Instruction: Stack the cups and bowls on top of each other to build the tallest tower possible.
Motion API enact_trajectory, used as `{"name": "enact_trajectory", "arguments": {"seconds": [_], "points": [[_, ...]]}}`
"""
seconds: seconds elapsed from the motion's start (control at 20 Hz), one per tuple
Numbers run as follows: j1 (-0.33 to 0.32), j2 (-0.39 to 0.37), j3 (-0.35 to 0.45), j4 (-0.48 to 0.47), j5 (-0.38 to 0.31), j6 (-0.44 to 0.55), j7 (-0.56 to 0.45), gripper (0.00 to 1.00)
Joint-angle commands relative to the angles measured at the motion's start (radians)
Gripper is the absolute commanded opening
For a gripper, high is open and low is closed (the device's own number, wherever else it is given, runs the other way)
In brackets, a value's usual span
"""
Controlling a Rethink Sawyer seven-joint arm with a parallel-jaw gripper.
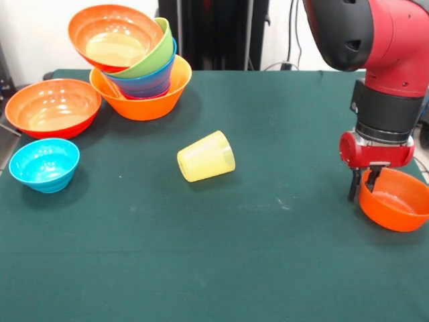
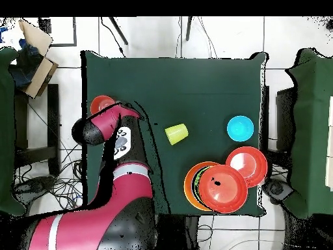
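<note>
One small orange bowl (image 1: 395, 199) sits at the table's (image 1: 268, 268) right edge in the front view, its left rim pinched between the fingers of my gripper (image 1: 362, 181), which has closed on it. Mid-table a pale-yellow cup (image 1: 206, 156) lies tipped on its side. At the far left corner stands the tower (image 1: 139, 67), orange, magenta, blue, green and orange bowls nested, leaning. Beside it rest a red-orange bowl (image 1: 52, 107) and a cyan bowl (image 1: 44, 164).

From overhead, my arm (image 2: 114, 195) covers the gripper; the small orange bowl (image 2: 101, 104) lies near the table's (image 2: 195, 84) left edge, the cup (image 2: 176, 133) centrally, the cyan bowl (image 2: 240, 127) and tower (image 2: 218, 187) toward the right.
</note>
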Motion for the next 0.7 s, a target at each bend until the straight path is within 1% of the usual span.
{"name": "enact_trajectory", "arguments": {"seconds": [0.05, 0.25, 0.35, 0.45, 0.6, 0.65, 0.7], "points": [[-0.009, 0.058, 0.027, -0.007, -0.006, 0.008, 0.039, 0.0], [-0.021, 0.035, 0.041, 0.017, 0.001, 0.016, 0.026, 0.0], [-0.034, -0.03, 0.048, 0.08, 0.005, 0.034, 0.008, 0.0], [-0.061, -0.15, 0.068, 0.199, 0.022, 0.068, -0.026, 0.0], [-0.103, -0.287, 0.101, 0.336, 0.047, 0.089, -0.056, 0.0], [-0.122, -0.343, 0.115, 0.398, 0.058, 0.084, -0.058, 0.0], [-0.136, -0.381, 0.127, 0.442, 0.069, 0.08, -0.057, 0.0]]}}
